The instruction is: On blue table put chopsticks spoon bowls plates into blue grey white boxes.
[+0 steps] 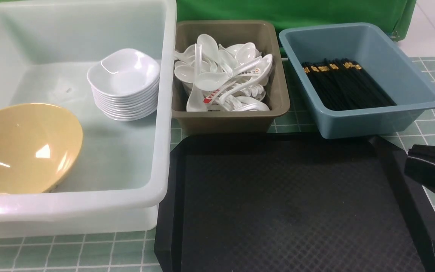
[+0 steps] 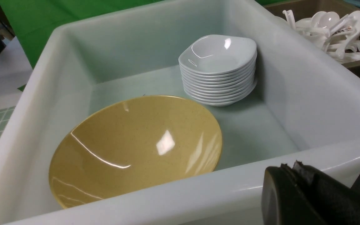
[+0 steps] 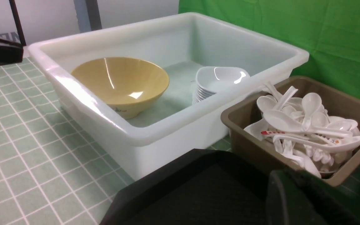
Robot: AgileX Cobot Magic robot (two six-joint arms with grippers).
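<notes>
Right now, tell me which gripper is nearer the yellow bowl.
Left. The left gripper sits just outside the white tub's wall by the yellow bowl; the right gripper is beyond the tray.

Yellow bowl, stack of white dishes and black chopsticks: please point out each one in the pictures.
yellow bowl (image 1: 21,147), front view, on its inner surface.
stack of white dishes (image 1: 124,71), front view, inside the top dish.
black chopsticks (image 1: 347,87), front view, middle of the bundle.

I can read no text anywhere. Red lettering marks a spoon handle (image 1: 212,95) in the grey-brown tub (image 1: 229,117) at my twelve o'clock, and gold marks tip the chopsticks (image 1: 344,85), all too small.
</notes>
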